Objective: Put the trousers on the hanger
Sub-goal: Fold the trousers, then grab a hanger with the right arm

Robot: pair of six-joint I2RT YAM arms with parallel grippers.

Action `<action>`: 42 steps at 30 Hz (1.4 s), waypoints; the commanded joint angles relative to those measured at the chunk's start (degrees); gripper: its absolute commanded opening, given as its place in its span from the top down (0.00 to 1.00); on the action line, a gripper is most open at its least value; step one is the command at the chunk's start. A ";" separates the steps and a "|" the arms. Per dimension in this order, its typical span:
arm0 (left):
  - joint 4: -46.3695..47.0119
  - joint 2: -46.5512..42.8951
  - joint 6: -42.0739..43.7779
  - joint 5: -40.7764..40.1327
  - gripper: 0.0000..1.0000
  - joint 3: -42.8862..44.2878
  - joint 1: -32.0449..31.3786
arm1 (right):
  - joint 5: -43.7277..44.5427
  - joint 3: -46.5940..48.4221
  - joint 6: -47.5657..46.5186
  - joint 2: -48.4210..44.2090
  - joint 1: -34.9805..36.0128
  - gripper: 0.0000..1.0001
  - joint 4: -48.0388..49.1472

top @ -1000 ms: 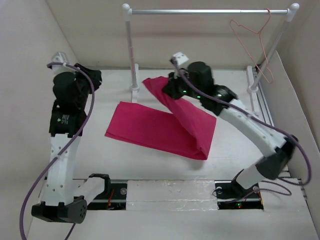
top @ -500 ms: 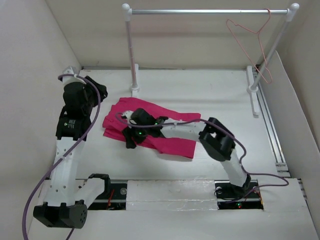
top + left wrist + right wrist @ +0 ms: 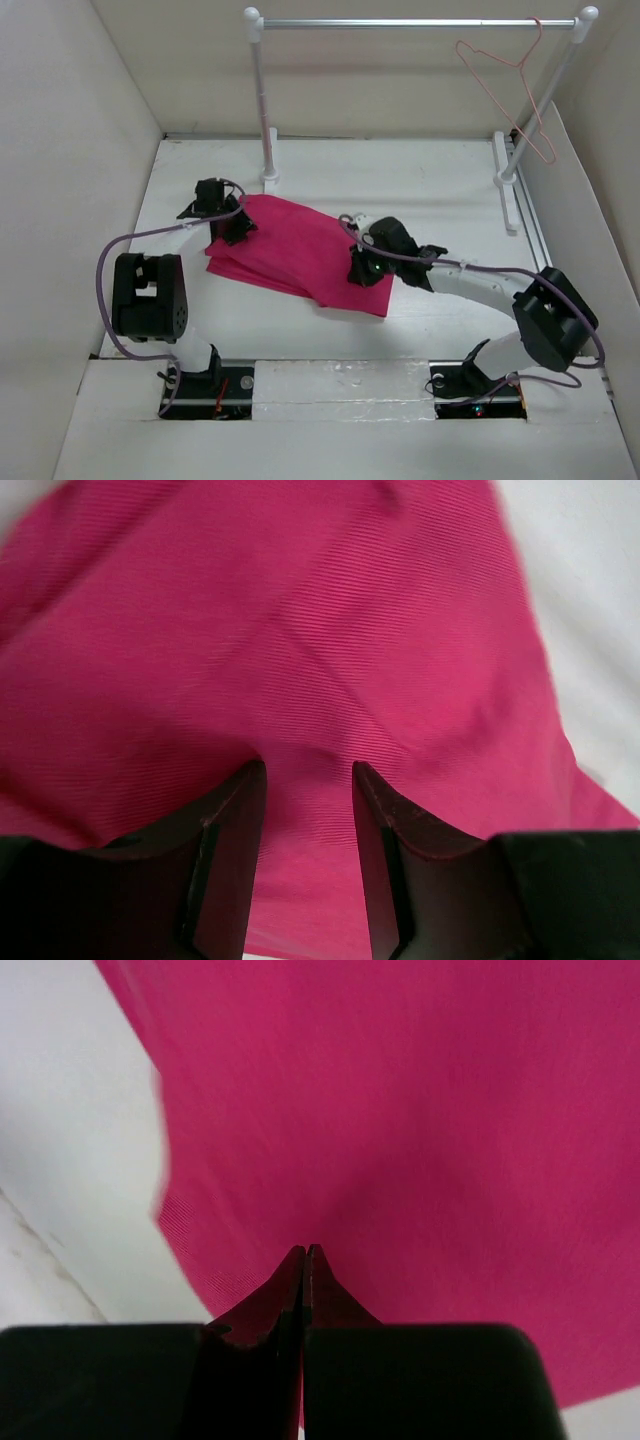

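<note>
Trousers lie in rumpled folded heap on table, left of centre, far corner close to left post of rail

Hanger hangs tilted from right end of rail, above far right corner of table, well apart from trousers

Left gripper at heap's left edge, jaws parted, fingertips just above cloth

Right gripper at heap's near right edge, jaws clenched tight, tips at cloth; cannot tell whether fold is pinched
</note>
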 commanded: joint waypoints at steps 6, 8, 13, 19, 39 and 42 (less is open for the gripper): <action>-2.62 -9.07 -5.54 -3.41 0.65 -18.33 16.43 | -1.86 -18.80 2.47 -4.40 -4.17 1.00 6.24; -3.41 -15.64 -5.37 -2.97 0.65 -22.39 18.90 | -2.74 -19.70 1.51 -5.54 -5.05 1.00 4.84; -6.14 -28.32 -5.45 1.51 0.65 -21.18 17.86 | -3.53 -10.42 -5.25 -10.90 -7.86 0.92 -7.80; -4.39 -29.75 -5.20 1.86 0.67 -11.07 3.12 | -14.40 1.98 -8.87 -4.17 -14.28 0.98 -2.58; -5.96 -11.89 1.39 -9.90 0.70 -9.56 -25.91 | -27.27 12.20 0.81 19.87 -21.23 0.75 22.69; -6.14 -16.29 3.33 -9.38 0.70 -7.73 -25.92 | -26.65 17.46 -4.53 11.43 -20.44 0.56 13.47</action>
